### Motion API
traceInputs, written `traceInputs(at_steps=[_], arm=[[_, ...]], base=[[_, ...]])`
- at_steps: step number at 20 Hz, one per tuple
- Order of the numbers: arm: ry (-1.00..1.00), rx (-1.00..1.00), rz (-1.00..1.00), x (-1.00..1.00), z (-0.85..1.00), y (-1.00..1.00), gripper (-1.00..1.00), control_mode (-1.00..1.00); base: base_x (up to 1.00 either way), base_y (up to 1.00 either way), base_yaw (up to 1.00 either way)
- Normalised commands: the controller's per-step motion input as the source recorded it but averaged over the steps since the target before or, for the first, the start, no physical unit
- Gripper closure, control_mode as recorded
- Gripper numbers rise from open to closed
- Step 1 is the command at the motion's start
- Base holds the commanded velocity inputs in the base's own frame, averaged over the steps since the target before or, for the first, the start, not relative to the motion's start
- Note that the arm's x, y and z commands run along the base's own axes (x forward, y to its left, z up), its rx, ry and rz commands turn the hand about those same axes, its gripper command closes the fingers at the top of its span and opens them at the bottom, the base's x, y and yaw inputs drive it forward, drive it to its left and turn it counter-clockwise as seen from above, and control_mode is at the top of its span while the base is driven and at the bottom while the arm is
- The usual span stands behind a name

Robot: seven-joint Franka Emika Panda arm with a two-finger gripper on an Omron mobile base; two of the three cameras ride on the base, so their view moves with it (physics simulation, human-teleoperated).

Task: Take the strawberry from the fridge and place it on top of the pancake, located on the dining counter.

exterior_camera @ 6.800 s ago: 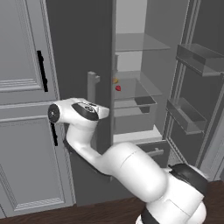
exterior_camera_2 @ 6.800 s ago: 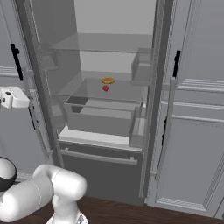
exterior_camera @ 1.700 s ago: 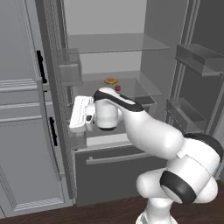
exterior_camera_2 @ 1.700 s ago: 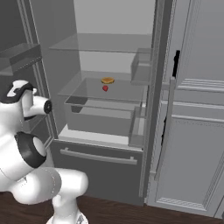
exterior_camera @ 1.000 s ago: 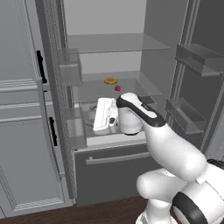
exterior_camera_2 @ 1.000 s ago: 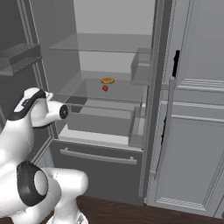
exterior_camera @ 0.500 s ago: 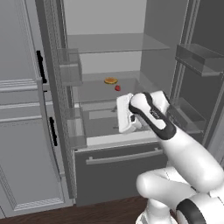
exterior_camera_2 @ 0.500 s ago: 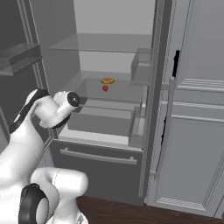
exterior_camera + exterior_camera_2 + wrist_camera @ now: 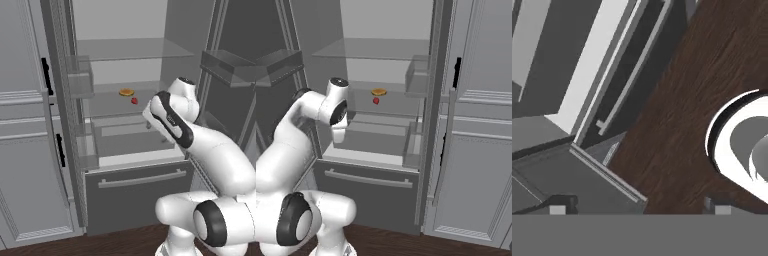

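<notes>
fridge (image 9: 135, 185): matt dark grey shell, looks like brushed metal, pale smooth lining inside
shelves (image 9: 125, 50) in the fridge: clear glass, slight sheen
floor (image 9: 682, 115) below the fridge: dark wood planks, visible grain
strawberry (image 9: 134, 101): glossy red

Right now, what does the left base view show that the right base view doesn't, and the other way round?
Left base view adds the light grey cabinets to the left of the fridge, with two black handles. Right base view adds the cabinets on the fridge's other side, with two black handles. Both share the open fridge interior, the strawberry on a glass shelf beside the orange-tan round food, the closed bottom drawer, the white arm and the dark wood floor.
</notes>
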Motion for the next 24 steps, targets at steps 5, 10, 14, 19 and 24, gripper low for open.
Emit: traceInputs(at_steps=[5,10,14,19,24], arm=[[0.04,-0.61,0.8,-0.4,0.0,-0.05,-1.0,-1.0],[-0.02,-0.11,0.82,-0.85,-0.22,-0.51,-1.0,-1.0],[0.0,0.0,0.65,-0.56,-0.44,-0.83,-1.0,-1.0],[0.0,0.0,0.11,-0.13,-0.1,-0.07,-1.0,-1.0],[0.0,0.0,-0.3,0.0,-0.08,0.0,-1.0,-1.0]], base=[[0.0,0.0,0.0],[0.0,0.0,0.0],[0.0,0.0,0.0],[0.0,0.0,0.0],[0.0,0.0,0.0]])
